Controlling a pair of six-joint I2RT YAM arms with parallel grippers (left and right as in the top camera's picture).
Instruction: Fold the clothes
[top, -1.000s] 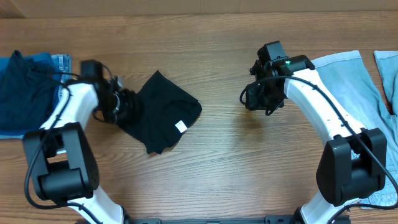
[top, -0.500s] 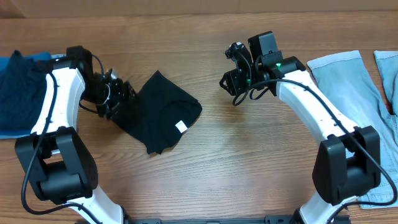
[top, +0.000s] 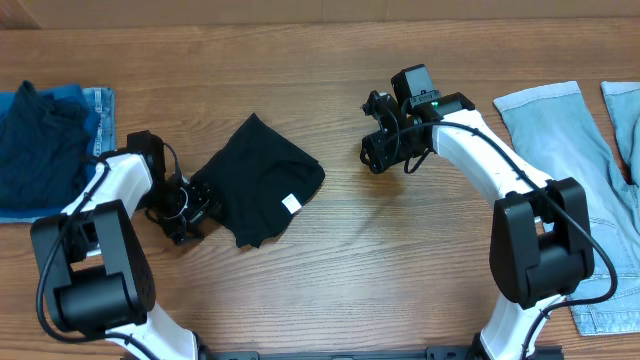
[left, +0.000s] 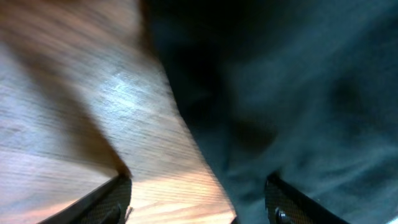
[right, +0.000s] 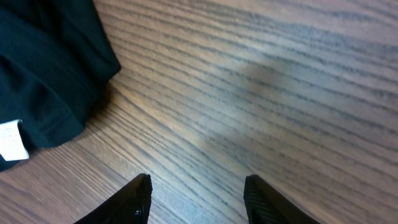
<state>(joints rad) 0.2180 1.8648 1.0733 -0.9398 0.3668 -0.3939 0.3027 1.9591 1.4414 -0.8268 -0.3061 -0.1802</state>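
Overhead: One black garment (top: 262, 178) lies crumpled on the table (top: 400, 270), left of centre, with one white label (top: 291, 203) showing near its lower right edge. The left claw (top: 190, 212) sits at the garment's lower left edge. The right claw (top: 372, 156) is right of the garment, apart from it, over bare wood. At the far left, one dark navy garment (top: 38, 150) lies on one piece of blue denim (top: 98, 102). At the right edge there are two pale denim pieces (top: 555, 125).

Left wrist: Two fingertips (left: 115, 200) show at the bottom corners, spread wide, gripping nothing. The black garment fills the right and upper frame. Its edge runs down between the fingertips, with bare table to the left.

Right wrist: Two fingertips (right: 140, 198) show at the bottom, spread wide, with only wood between them. The black garment and its label occupy the upper left corner, clear of the claw.
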